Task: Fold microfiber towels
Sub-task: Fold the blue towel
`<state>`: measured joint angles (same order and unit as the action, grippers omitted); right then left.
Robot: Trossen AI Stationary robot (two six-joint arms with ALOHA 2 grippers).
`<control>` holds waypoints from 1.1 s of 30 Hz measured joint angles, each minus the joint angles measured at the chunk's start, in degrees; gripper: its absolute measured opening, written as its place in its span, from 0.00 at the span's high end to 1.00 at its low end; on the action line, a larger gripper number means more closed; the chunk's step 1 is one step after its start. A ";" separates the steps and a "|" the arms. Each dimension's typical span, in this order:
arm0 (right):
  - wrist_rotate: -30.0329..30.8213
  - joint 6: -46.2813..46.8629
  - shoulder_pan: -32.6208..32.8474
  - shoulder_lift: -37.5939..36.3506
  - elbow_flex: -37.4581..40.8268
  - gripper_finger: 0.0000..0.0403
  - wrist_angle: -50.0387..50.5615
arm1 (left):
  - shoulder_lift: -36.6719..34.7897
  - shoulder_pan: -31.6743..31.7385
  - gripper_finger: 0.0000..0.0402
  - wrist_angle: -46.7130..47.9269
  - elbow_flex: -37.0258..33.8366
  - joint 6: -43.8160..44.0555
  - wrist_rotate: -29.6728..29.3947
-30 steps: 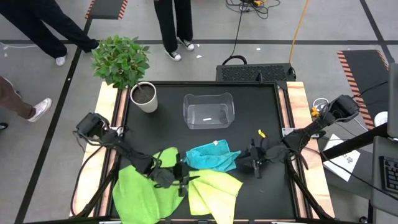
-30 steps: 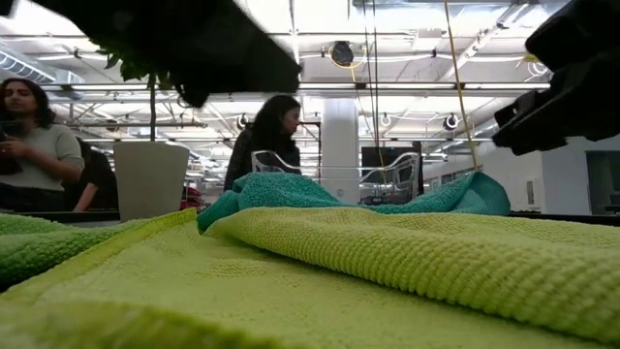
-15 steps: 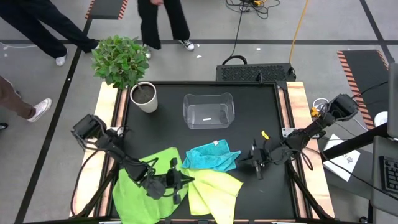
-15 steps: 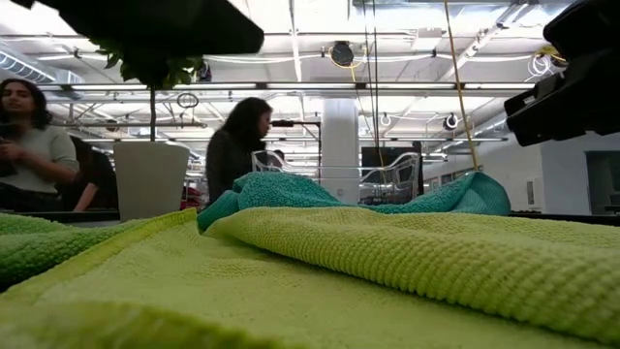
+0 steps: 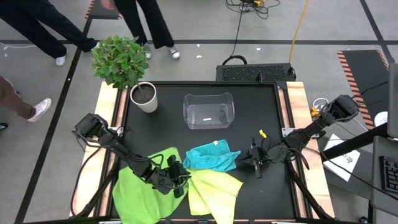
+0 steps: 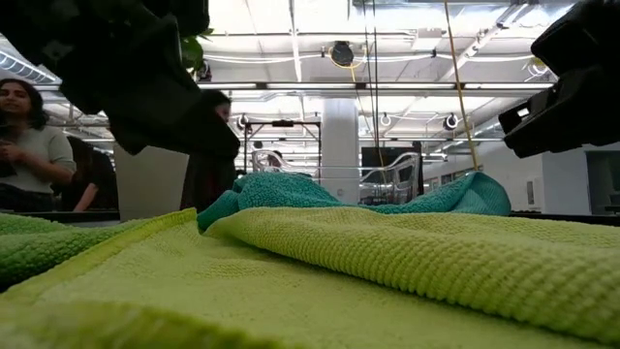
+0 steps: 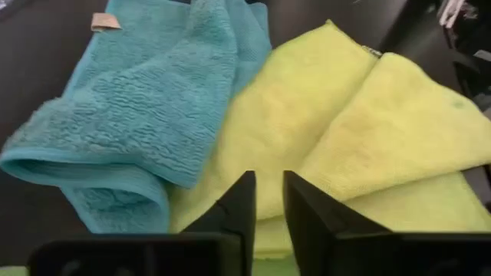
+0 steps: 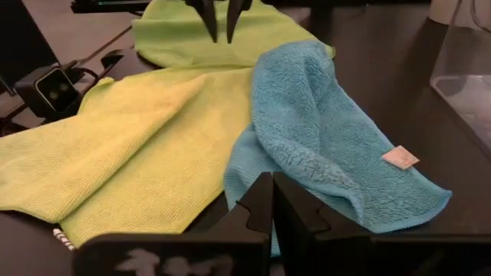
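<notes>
Both claws grip nothing: right claw [image 8: 272,201] together, left claw [image 7: 268,201] slightly apart.

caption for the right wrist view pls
Right gripper shut, empty, facing the turquoise towel overlapping the yellow-green towel.

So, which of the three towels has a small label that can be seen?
The turquoise blue towel: a small pale tag sits near its edge. The bright green towel and the pale yellow-green towel show none.
</notes>
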<state>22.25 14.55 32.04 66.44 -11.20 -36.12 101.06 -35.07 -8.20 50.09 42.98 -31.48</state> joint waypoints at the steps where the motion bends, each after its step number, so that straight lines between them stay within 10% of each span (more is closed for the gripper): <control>1: -0.04 0.06 -0.22 0.00 0.00 1.00 0.33 | 0.00 0.01 0.77 -0.49 0.00 0.61 -0.06; 13: -3.78 1.05 -4.46 1.82 -0.02 1.00 2.49 | 4.71 2.05 0.49 -2.81 -0.01 8.65 -1.21; 33: -4.56 1.88 -7.24 5.70 -0.04 1.00 -0.22 | 5.16 1.57 0.47 -4.03 0.00 -2.01 -2.72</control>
<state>17.69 16.42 24.80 72.14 -11.25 -36.33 106.21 -33.50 -12.23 50.09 40.96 -34.21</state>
